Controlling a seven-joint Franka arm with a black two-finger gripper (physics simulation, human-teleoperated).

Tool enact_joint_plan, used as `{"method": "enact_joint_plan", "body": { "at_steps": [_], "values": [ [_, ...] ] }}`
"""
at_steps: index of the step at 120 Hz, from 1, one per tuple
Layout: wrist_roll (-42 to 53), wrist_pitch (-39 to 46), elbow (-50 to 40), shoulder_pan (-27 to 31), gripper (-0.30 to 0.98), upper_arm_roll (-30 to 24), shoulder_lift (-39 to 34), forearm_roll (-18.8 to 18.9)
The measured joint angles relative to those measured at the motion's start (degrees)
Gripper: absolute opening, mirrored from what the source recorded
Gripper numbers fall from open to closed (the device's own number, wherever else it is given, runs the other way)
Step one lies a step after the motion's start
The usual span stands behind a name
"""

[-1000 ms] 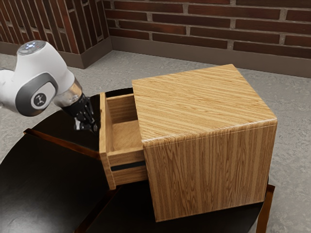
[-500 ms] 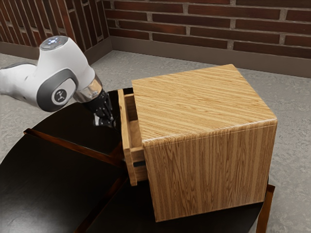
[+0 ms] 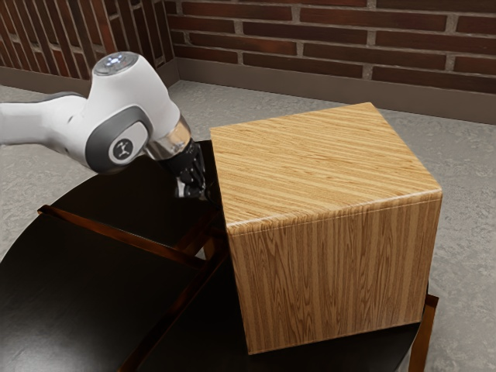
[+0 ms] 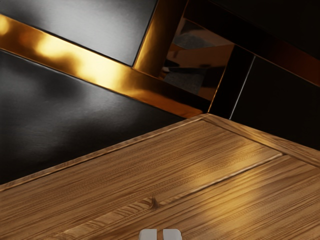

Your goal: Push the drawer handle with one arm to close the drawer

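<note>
1. Reaching from the exterior view's left on a white jointed robot arm (image 3: 128,97), tilted downward into the black two-finger gripper (image 3: 197,193).
2. Hanging right by the front of the large striped-grain wooden cabinet (image 3: 325,170); cannot tell from here whether touching it.
3. Kept narrow at the tips, with grey fingertips (image 4: 160,234) side by side and just a slim gap between them, holding nothing that can be seen.
4. Directly ahead of the fingertips, looking onto the flat brown wooden drawer front (image 4: 250,195), pushed in and roughly level with the cabinet's front frame.
5. Close to the fingertips, along the thin seam (image 4: 225,177) between wooden panels, marked by a small dark notch (image 4: 154,202); cannot tell what it is.
6. Beneath and around the hand, spread out as a round, glossy black table (image 3: 101,294), crossed by reddish-brown strips (image 3: 139,241), gleaming gold in the wrist view.
7. Beyond the hand and cabinet, backed by mottled grey floor (image 3: 457,147) and a red-brown brick wall (image 3: 333,39).
</note>
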Motion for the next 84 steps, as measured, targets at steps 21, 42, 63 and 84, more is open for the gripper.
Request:
{"method": "enact_joint_plan", "body": {
  "at_steps": [21, 42, 63, 84],
  "values": [
    [-0.12, -1.78, -3.12, 4.21, -0.1, 0.75, -7.32, -1.43],
    [2.27, -19.92, 8.27, 12.9, 0.21, 1.97, -12.43, -1.51],
    [7.99, -32.8, 13.85, 16.18, 0.48, 3.22, -10.65, -0.45],
    [11.75, -36.93, 11.7, 15.98, 0.59, 3.43, -9.1, -0.06]
  ]
}}
